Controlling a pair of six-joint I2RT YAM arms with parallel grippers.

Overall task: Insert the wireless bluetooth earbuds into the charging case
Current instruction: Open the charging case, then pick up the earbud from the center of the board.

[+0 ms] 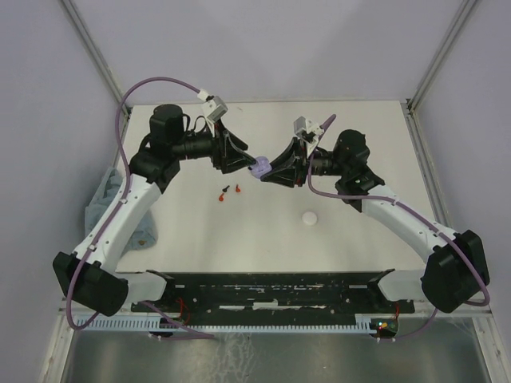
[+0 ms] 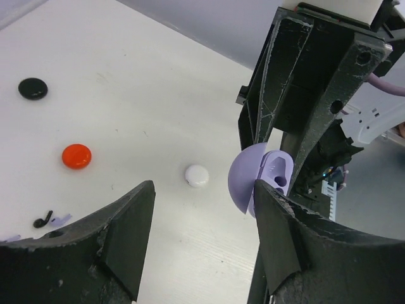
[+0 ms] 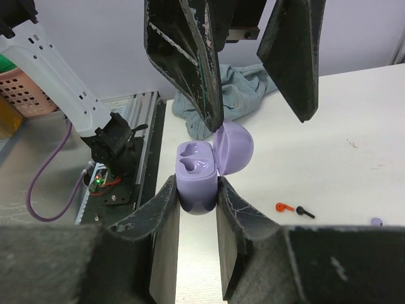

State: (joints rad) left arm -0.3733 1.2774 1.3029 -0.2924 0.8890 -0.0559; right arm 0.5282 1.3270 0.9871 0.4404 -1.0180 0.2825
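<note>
Above the middle of the table (image 1: pixel 200 239), my right gripper (image 3: pixel 197 187) is clamped on the lavender case (image 3: pixel 195 166), with one finger pressed against each side of its base. The case is held up off the surface with its lid (image 3: pixel 234 147) swung open and its two wells facing the right wrist camera. Nothing sits in the wells. My left gripper (image 3: pixel 261 117) faces the case from the opposite side with its fingers (image 3: pixel 190 63) set well apart. One fingertip is just beside the edge of the lid, and I cannot tell whether it touches. The other finger stands clear of the case. The loose buds lie on the table below and to the left of the two grippers. In the top view, two red buds (image 1: pixel 219 196) lie there with a black bud (image 1: pixel 227 189) between them, all close together. In the left wrist view, a lavender bud (image 2: pixel 60 220) lies just beside the black bud. Three closed cases rest on the table, well apart from the buds: a white case (image 2: pixel 196 175) nearest the held case, then a red case (image 2: pixel 76 156), then a black case (image 2: pixel 32 88). A crumpled cloth (image 1: pixel 104 199) lies at the left edge of the table, beside my left arm.
</note>
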